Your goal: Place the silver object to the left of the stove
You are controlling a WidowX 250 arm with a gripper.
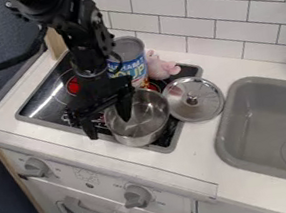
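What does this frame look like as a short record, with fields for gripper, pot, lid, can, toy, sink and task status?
gripper: open, one finger over the pot's mouth, the other outside
pot: silver, uncovered, on the stove
lid: silver, knob up, right of the pot
can: upright, behind the pot
toy: pink, right of the can
sink: grey, right of the stove
task status: pot not yet left of the stove

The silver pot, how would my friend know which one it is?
Find the black stove left of the gray sink. The pot sits at its front right, by the gripper. It's deep and open, while the lid beside it is flatter.
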